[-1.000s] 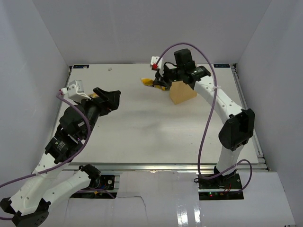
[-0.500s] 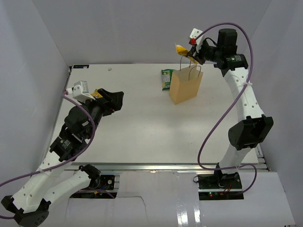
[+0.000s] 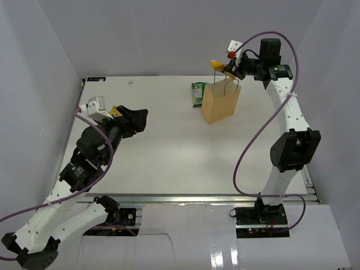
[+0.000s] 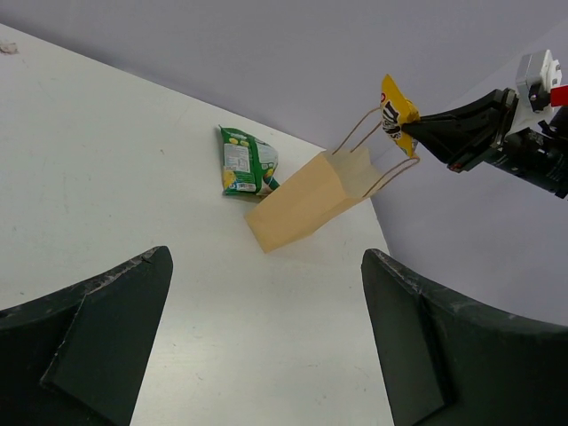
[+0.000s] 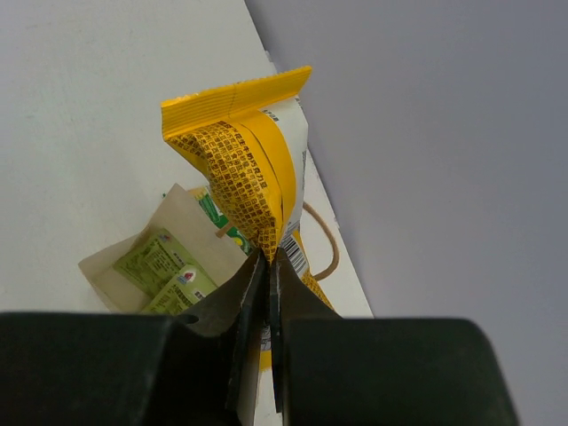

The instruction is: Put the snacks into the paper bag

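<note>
The tan paper bag point(image 3: 220, 102) stands upright at the back of the table, handles up; it also shows in the left wrist view point(image 4: 306, 201). My right gripper point(image 3: 228, 68) is shut on a yellow packet point(image 3: 216, 64) and holds it in the air just above the bag's mouth; the packet shows in the right wrist view point(image 5: 244, 173). Pale-green squares point(image 5: 164, 266) lie inside the bag. A green rectangular pouch point(image 3: 197, 93) lies on the table left of the bag. My left gripper point(image 3: 135, 119) is open and empty, far left.
White walls close the table point(image 3: 169, 146) on the left, back and right. A small white scrap point(image 3: 130, 82) lies near the back edge.
My right gripper lifted the yellow packet from in the air beside the bag up above the bag's mouth. The green pouch is now uncovered. The left arm barely moved.
</note>
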Motion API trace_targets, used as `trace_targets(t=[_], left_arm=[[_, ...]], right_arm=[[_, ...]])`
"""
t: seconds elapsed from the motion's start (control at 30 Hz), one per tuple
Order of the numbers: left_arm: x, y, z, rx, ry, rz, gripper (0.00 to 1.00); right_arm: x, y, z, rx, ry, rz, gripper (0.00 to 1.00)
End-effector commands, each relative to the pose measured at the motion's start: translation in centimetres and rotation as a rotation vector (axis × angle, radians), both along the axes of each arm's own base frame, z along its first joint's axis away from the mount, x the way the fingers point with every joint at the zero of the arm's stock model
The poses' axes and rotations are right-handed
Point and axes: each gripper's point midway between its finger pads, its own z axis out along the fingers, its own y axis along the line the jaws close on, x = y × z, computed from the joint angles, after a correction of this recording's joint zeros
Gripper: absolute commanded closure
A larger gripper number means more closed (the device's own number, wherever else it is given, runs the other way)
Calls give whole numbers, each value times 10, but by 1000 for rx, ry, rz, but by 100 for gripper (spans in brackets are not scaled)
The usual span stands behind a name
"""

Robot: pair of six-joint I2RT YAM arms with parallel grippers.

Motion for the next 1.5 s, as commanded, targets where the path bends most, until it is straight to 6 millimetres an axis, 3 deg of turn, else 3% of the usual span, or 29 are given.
trace_targets(t=[0.0,0.23,0.33,0.7,0.87,0.93,1.03,1.1,1.13,1.2,1.27,1.3,1.33,1.37,1.43,1.47], left_arm=[[-2,-1,2,-12,-3,-10,2],[0,-3,0,-10,2,-8,2],[2,-4,0,0,1,-10,2],[4,-6,-5,8,9,-10,2],[4,-6,-7,10,14,-8,2],[6,-4,-12,8,31,9,2],[14,-1,-32,39,106,54,2],[27,7,-60,95,213,119,2],[34,11,-63,106,242,136,2],[57,29,-97,132,375,155,2],[70,30,-119,79,449,73,2],[83,59,-128,36,478,136,2],[94,73,-145,-34,526,148,3],[99,73,-153,-33,535,148,3],[115,106,-170,-172,570,245,2],[120,128,-175,-239,579,313,2]], right_arm=[[-8,9,1,-15,-65,115,92],[-11,7,-14,-53,-69,156,92],[-15,8,-20,-52,-49,163,83],[-16,2,-39,-67,0,135,74],[-19,3,-30,-47,-2,137,71],[-23,6,-10,-2,3,129,70],[-29,10,30,98,18,89,64],[-36,9,61,155,-19,60,48],[-40,10,66,207,33,31,43],[-50,8,82,236,27,9,30],[-57,4,76,249,67,-29,22],[-59,0,71,249,82,-47,21],[-61,-9,59,245,114,-81,19],[-63,-14,51,244,137,-98,19],[-65,-38,41,252,169,-153,18],[-70,-46,26,273,226,-152,17]])
